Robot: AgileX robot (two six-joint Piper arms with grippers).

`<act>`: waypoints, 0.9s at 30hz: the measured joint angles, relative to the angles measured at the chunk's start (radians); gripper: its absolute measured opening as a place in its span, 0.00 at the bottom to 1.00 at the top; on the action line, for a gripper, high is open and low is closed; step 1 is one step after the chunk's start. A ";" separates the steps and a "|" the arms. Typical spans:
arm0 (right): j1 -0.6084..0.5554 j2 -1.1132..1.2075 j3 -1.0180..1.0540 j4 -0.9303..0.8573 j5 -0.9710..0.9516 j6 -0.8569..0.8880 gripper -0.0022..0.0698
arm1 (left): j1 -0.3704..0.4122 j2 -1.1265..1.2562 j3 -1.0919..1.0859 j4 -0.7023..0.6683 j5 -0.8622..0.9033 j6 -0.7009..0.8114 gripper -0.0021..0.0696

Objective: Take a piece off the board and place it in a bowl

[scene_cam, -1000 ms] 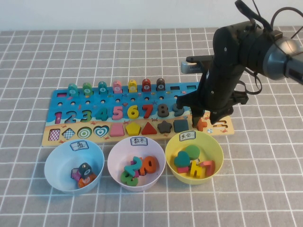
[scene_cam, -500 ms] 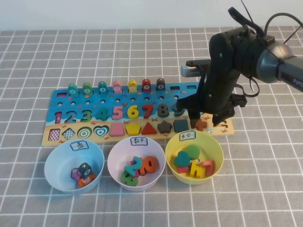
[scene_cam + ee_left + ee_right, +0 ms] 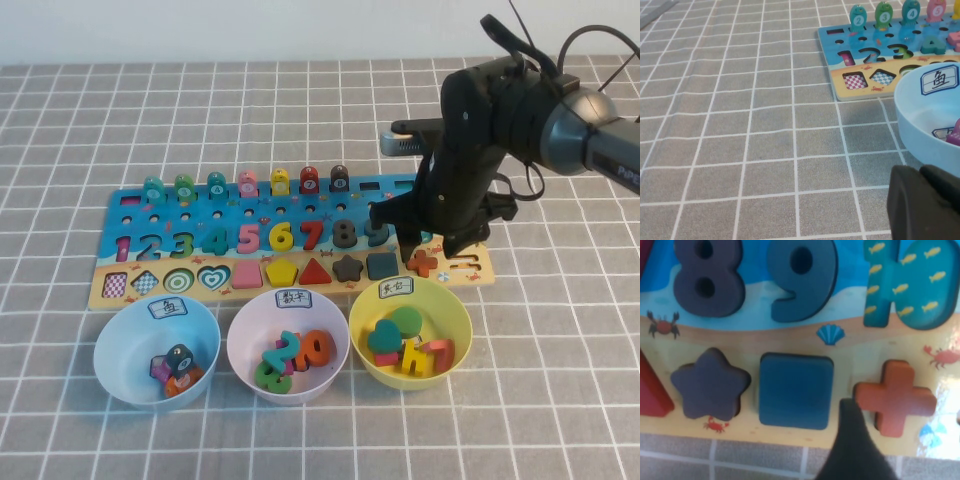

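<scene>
Orange plus-sign piece (image 3: 424, 264): seated flat in its recess at the right end of the board's (image 3: 160, 285) tan strip, just beside the dark blue square (image 3: 382, 266), not yet lifted. Same piece in the right wrist view (image 3: 895, 397), with one dark fingertip (image 3: 855, 440) low at its edge, near the gap between cross and square.

Right gripper (image 3: 433, 249): over the board's right end, directly above the piece, jaws spread wide and holding nothing. Left gripper (image 3: 925, 202): parked low on the cloth beside the light-blue bowl (image 3: 920, 125), well apart from the work; closed, holding nothing.

Step in hand, by judgement: descent and grasp. For a clean pick:
- centre the spread jaws across two opposite arms of the cross, not across the square next door;
- go straight down until the fingertips bracket the piece's edges, without pressing on the board;
- close gently, since the piece is thin and flat and probably offers little edge above its recess;
- lift vertically to clear the recess before any sideways travel, to avoid dragging the board.

Pale yellow bowl (image 3: 365, 300): just in front of the board, near the piece, already holding several shapes; short carry, release low over its middle.
</scene>
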 joint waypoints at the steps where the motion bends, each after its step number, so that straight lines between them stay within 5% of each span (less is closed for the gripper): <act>1: 0.000 0.000 0.000 0.000 -0.002 0.000 0.58 | 0.000 0.000 0.000 0.000 0.000 0.000 0.03; 27: 0.002 0.025 0.000 0.006 -0.010 0.000 0.57 | 0.000 0.000 0.000 0.000 0.000 0.000 0.03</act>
